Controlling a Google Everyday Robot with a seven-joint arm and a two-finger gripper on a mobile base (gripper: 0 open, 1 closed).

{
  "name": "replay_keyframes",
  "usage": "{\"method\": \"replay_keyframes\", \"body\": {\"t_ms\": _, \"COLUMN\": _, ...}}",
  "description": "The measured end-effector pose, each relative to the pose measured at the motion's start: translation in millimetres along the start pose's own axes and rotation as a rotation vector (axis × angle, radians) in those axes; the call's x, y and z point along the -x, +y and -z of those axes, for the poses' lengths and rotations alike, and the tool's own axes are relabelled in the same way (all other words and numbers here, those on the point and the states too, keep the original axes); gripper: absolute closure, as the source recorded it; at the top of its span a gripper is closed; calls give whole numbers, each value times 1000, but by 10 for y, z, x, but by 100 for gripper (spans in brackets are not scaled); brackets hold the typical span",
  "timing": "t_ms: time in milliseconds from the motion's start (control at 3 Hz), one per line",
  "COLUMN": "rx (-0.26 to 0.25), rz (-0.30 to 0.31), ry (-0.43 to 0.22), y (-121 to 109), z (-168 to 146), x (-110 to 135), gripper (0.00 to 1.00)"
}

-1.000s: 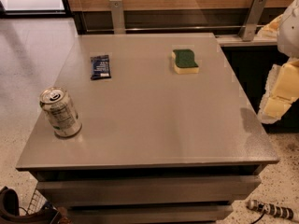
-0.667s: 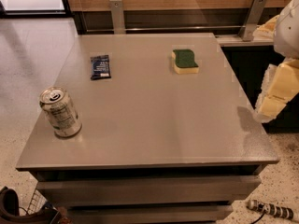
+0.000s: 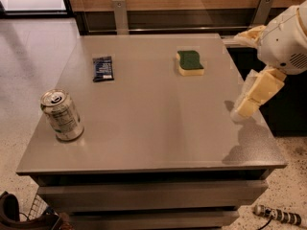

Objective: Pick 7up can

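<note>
Gripper (image 3: 241, 111) shifted left over table (image 3: 158, 123) edge, state unclear; 7up can (image 3: 62, 115) unmoved.

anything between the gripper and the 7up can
In the camera view the table between the gripper, at its right edge, and the 7up can, front left, is bare; sponge and blue packet lie farther back.
</note>
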State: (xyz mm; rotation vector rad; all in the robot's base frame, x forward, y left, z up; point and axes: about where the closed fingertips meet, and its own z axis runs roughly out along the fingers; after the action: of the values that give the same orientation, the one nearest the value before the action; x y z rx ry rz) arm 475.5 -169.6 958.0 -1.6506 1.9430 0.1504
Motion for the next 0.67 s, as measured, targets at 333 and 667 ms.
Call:
{"method": "replay_keyframes", "body": {"t_ms": 333, "rx": 7, "rz": 7, "ry": -219, "y": -102, "z": -353, "x": 137, "gripper": 0}}
{"method": "replay_keyframes", "body": {"t_ms": 667, "rx": 32, "rz": -8, "ry": -433, "y": -119, "z": -592, "x": 296, "gripper": 0}}
